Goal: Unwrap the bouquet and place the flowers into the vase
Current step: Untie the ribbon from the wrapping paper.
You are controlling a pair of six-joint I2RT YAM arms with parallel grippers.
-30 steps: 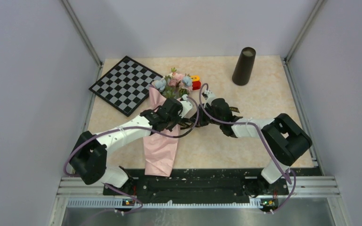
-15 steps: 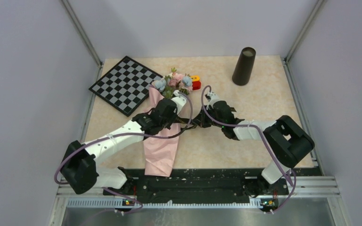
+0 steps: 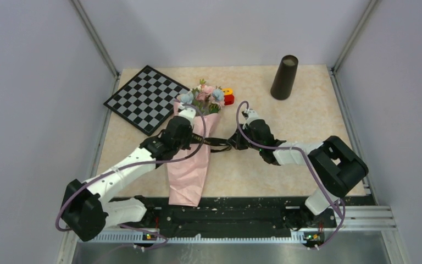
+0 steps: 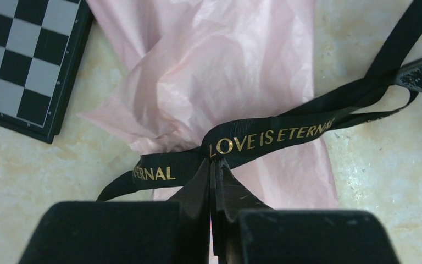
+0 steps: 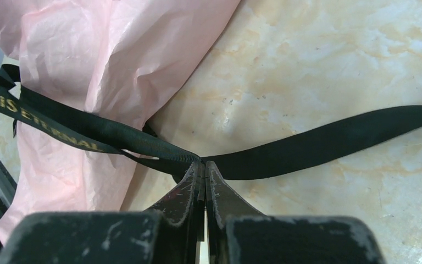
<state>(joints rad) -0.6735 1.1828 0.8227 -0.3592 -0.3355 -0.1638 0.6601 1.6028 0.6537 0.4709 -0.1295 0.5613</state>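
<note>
Left wrist view showed the left tool (image 4: 213, 163) pinching the black ribbon (image 4: 264, 135) across the bouquet (image 4: 214, 71), which lay on the bench (image 3: 307, 110); the right tool (image 5: 200, 166) pinched the ribbon's right tail. The vase (image 3: 284, 77) stood far right.

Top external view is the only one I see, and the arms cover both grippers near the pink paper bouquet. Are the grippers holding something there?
Observer: Yes. The left gripper is shut on the black gold-lettered ribbon, on top of the crinkled pink paper bouquet.
Operator: And the right one?
Observer: The right gripper is shut on that ribbon too, beside the paper, over the beige marbled table.
Operator: What does the lettering say?
Observer: It reads LOVE IS ETERNAL.
</note>
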